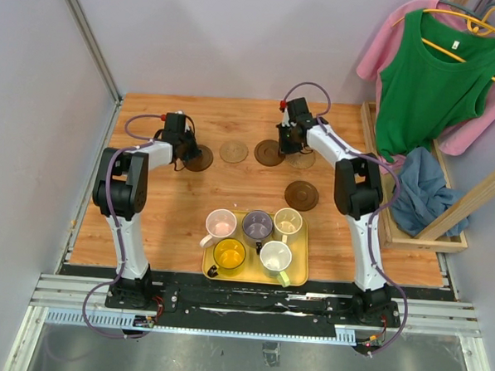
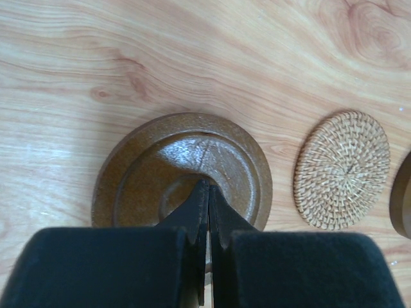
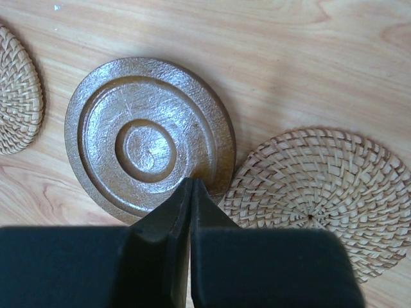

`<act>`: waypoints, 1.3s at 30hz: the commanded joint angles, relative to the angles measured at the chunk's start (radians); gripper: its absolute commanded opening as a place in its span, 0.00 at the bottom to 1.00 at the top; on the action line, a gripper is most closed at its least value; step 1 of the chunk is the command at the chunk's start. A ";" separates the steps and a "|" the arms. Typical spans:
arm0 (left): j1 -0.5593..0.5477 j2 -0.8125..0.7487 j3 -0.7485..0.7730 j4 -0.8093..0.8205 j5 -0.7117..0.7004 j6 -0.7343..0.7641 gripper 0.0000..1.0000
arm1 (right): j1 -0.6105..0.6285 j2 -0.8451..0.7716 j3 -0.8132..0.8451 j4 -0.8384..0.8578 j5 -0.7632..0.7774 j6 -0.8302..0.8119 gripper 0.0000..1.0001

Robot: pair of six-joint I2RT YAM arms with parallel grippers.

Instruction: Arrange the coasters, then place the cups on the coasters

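Five coasters lie at the back of the table: a dark brown coaster (image 1: 202, 159) (image 2: 182, 168), a woven tan coaster (image 1: 233, 151) (image 2: 341, 170), a dark brown ringed coaster (image 1: 269, 152) (image 3: 148, 138), a second woven tan coaster (image 1: 302, 160) (image 3: 321, 199), and nearer, a third dark brown coaster (image 1: 302, 195). My left gripper (image 1: 185, 154) (image 2: 208, 186) is shut and empty, its tips over the first brown coaster. My right gripper (image 1: 289, 143) (image 3: 191, 183) is shut and empty, tips at the ringed coaster's near rim. Five cups stand on the yellow tray (image 1: 300, 267): pink (image 1: 221, 224), purple-grey (image 1: 257, 226), cream (image 1: 288, 222), yellow (image 1: 229, 254), green-white (image 1: 275, 258).
A wooden rack (image 1: 427, 238) with a blue cloth (image 1: 417, 190) stands along the table's right edge. Green and pink garments (image 1: 432, 75) hang above it. Grey walls close off the back and left sides.
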 commanded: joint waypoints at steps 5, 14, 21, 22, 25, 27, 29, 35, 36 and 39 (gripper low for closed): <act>0.006 0.032 -0.004 0.060 0.108 -0.020 0.01 | 0.055 0.017 -0.002 -0.085 -0.014 -0.031 0.01; 0.006 0.040 -0.011 0.063 0.104 -0.012 0.01 | 0.084 0.029 0.012 -0.098 -0.044 -0.032 0.01; 0.006 0.041 -0.011 0.064 0.104 -0.011 0.01 | 0.102 0.044 0.020 -0.109 -0.070 -0.032 0.01; 0.006 0.041 -0.012 0.065 0.105 -0.011 0.01 | 0.104 0.047 0.024 -0.110 -0.080 -0.032 0.01; 0.006 0.040 -0.013 0.064 0.104 -0.010 0.01 | 0.110 0.060 0.045 -0.122 -0.092 -0.039 0.01; 0.006 0.037 -0.014 0.067 0.105 -0.010 0.01 | 0.117 0.065 0.063 -0.130 -0.092 -0.046 0.01; 0.006 0.035 -0.015 0.069 0.103 -0.008 0.00 | 0.122 0.071 0.082 -0.137 -0.092 -0.049 0.01; 0.006 0.020 -0.020 0.075 0.102 -0.001 0.00 | 0.123 0.075 0.120 -0.142 -0.075 -0.056 0.01; 0.006 0.018 -0.019 0.075 0.100 -0.001 0.00 | 0.124 0.075 0.129 -0.146 -0.077 -0.057 0.01; 0.006 0.008 -0.018 0.074 0.101 -0.002 0.01 | 0.122 0.068 0.153 -0.156 -0.074 -0.063 0.01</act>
